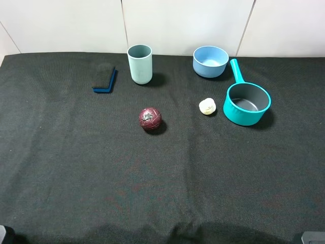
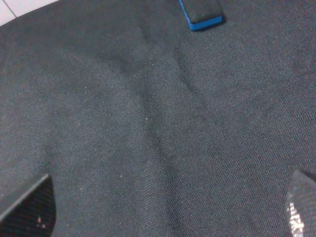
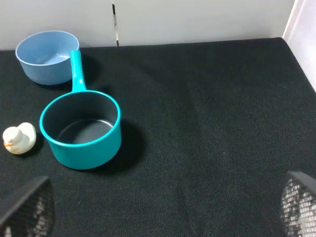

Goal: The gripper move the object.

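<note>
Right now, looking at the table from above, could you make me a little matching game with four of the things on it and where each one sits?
Things:
1. black-topped blue sponge block
2. dark red ball
3. small cream lump
4. pale blue round bowl

Places:
A. just left of the teal saucepan
B. at the back, beyond the saucepan's handle
C. left of the tall pale green cup
D. nearest the front, in front of the cup

Pairs: 1-C, 2-D, 3-A, 4-B

Black-and-blue object [image 1: 104, 78], teal saucepan [image 1: 247, 103]
</note>
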Tool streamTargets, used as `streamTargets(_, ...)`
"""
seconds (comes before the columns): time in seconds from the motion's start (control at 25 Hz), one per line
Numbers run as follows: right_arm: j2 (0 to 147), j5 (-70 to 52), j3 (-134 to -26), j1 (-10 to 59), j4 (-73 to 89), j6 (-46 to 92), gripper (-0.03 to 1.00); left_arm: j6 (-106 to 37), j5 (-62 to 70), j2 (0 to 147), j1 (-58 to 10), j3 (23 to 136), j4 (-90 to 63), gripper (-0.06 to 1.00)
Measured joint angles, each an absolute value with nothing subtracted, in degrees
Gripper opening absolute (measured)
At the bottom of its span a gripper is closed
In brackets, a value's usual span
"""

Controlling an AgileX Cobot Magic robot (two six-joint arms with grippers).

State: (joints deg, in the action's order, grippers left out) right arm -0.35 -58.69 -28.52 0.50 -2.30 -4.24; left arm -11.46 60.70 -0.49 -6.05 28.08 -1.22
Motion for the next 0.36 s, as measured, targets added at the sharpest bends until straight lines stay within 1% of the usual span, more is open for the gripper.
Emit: streamTargets(0.36, -0.3, -58.7, -28.5, 0.5, -2.3, -4.2, 0.69, -11.5, 60.7, -0.5, -6.0, 28.1, -1.2, 0.99)
